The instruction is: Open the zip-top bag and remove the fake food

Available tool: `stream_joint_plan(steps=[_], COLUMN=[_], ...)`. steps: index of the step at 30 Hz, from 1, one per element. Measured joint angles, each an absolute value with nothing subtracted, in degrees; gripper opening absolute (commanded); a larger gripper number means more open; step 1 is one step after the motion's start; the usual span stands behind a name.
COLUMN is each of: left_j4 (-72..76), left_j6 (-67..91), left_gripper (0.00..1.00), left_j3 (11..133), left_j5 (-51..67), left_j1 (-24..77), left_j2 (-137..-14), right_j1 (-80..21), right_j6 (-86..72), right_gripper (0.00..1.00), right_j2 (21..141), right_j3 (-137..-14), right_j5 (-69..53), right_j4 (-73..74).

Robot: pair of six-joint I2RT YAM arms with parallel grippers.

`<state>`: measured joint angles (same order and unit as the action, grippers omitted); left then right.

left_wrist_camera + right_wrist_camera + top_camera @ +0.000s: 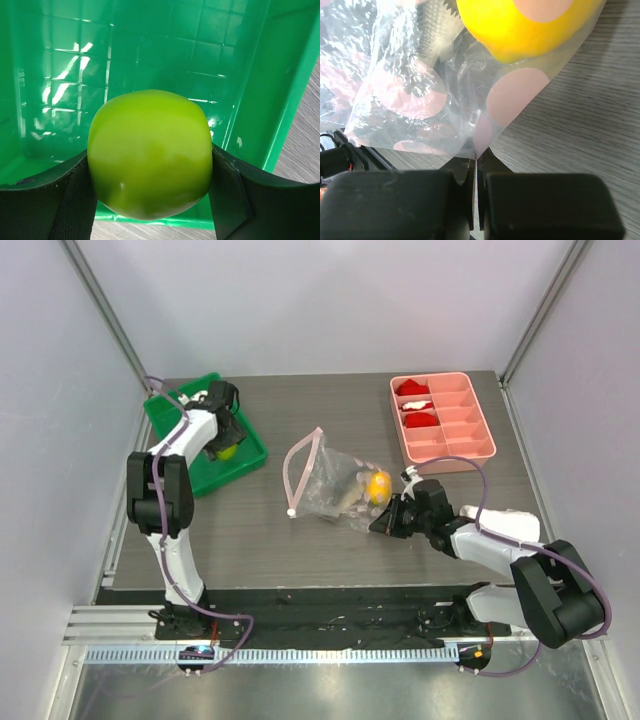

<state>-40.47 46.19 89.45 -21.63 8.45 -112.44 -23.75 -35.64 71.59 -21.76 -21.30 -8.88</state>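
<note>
We log left end effector [224, 440] gripping lime fruit [150, 160] in green tray [150, 50]; right end effector [476, 170] pinched shut on zip-top bag [330, 485] corner; yellow fruit [379, 485] inside, just ahead; bag mouth [300, 465] points away, toward left arm [160, 490].

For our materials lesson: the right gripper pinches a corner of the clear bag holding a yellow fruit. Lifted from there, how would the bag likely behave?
Probably floppy: the zip-top bag is thin, crinkled film, so it should sag. The round yellow fruit may roll toward the pink zip strip. The right gripper pinches only a glossy corner tip, so it might slip.
</note>
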Motion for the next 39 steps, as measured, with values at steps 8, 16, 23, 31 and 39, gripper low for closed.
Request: stream_joint_plan(steps=[8, 16, 23, 31, 39], left_j4=[-38.9, -44.5, -42.6, -25.5, -21.9], left_j6=[45.6, 46.5, 46.9, 44.3, 41.5], left_gripper=[0.78, 1.0, 0.58, 0.14, 0.0], left_j3=[89.8, 95.7, 86.9, 68.1, 66.3], left_j5=[-13.2, -13.1, -11.2, 7.9, 13.2], left_j1=[5.5, 5.3, 7.5, 24.1, 30.6], left_j2=[-114.0, -117.2, -105.0, -81.6, -84.6], right_j1=[-23.7, -23.7, -23.7, -23.7, -23.0], right_j6=[-35.5, -35.4, -33.7, -31.5, -30.7], right_gripper=[0.05, 0.06, 0.31, 0.52, 0.45], right_j2=[70.3, 70.3, 69.5, 68.9, 63.5], right_j3=[-21.6, -21.6, -21.6, -22.8, -24.9], right_j5=[-21.3, -21.3, -20.8, -19.2, -13.3], right_j4=[-7.7, -7.6, -5.3, -0.6, 8.6])
